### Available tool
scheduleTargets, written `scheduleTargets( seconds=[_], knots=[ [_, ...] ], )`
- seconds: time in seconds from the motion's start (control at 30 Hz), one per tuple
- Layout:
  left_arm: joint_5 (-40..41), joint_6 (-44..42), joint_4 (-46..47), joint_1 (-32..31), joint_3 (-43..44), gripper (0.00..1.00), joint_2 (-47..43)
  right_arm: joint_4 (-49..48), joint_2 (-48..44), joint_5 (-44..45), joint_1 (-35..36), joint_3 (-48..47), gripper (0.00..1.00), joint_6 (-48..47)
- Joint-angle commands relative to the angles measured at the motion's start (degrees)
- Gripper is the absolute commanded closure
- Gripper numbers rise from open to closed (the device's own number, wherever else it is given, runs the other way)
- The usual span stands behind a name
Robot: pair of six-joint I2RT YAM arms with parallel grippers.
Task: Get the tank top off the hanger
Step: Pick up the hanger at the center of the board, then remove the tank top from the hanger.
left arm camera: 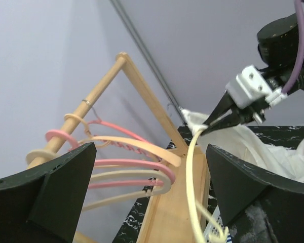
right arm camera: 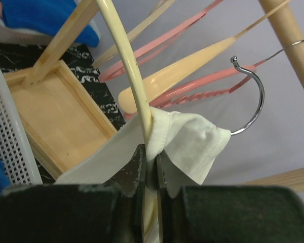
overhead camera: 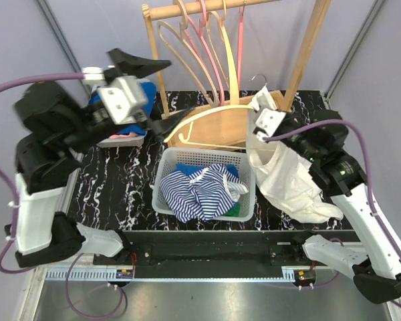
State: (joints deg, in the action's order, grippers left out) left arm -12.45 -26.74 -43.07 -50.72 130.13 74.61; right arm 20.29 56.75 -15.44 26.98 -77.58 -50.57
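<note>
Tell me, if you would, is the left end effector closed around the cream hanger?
No, the left end effector is wide open, the cream hanger not between its fingers.

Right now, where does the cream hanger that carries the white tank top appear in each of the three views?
Top external: the cream hanger arcs across the centre, above the basket.
Left wrist: the hanger is a thin curve, lower centre-right.
Right wrist: the hanger runs from the top edge down to the bottom centre.
Shared landmark: the white tank top hanging on it.
</note>
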Motion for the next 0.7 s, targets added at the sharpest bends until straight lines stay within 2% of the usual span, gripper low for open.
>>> scheduleTargets(
  seconds=[0.0, 0.13, 0.27, 0.4, 0.67],
  knots=[
    [-2.0, -4.0, -3.8, -3.0, 1.8, 0.01, 6.0, -5.6, -1.1, 15.2, 5.9, 1.3, 1.00, -7.8],
    [-6.3, -4.5, -11.4, -3.8, 1.6, 0.01, 7.7, -8.2, -1.6, 16.8, 7.4, 3.6, 1.00, -8.9],
    [-5.3, -3.3, -17.6, -3.9, -0.4, 0.01, 8.5, -10.5, -2.3, 17.0, 7.7, 5.1, 1.00, -10.0],
    [-1.2, -4.6, -17.5, -3.9, -4.4, 0.01, 8.2, -13.2, -3.1, 16.3, 9.1, 6.7, 1.00, -10.4],
    [2.3, -5.4, -16.4, -4.1, -2.4, 0.03, 11.4, -13.6, -5.1, 20.3, 16.3, 9.4, 1.00, -12.6]
  ],
)
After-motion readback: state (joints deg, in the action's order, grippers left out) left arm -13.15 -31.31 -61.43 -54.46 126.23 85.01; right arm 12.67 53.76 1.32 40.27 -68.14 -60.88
